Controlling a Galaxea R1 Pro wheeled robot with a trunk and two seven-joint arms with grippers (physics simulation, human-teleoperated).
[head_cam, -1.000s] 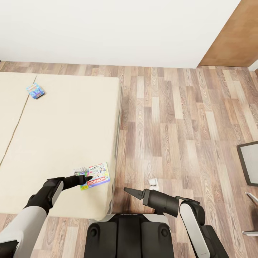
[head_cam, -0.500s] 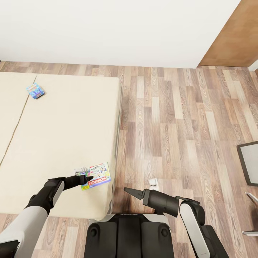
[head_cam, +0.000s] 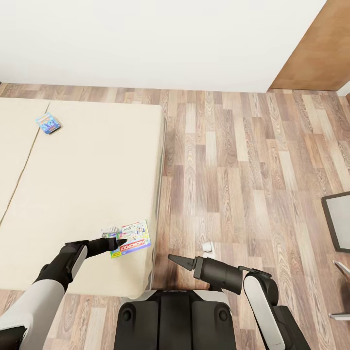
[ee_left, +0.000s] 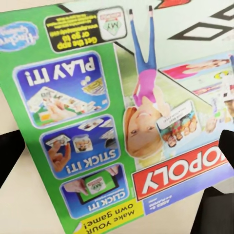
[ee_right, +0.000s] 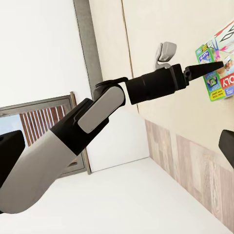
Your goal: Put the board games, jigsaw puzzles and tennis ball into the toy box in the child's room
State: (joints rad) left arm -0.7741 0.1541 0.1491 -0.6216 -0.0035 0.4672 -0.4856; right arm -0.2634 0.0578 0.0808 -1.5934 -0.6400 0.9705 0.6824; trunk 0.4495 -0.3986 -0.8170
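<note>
Currently left end effector spread open, straddling green-edged game at lower left of frame, near bed corner. Light, stiff, slick cardboard; best pinched across short edges. Blue game upper left. Right end effector idle, state unclear.

Before me a plain white wall meets a wood-plank floor, a brown wooden panel standing at the far right corner.
</note>
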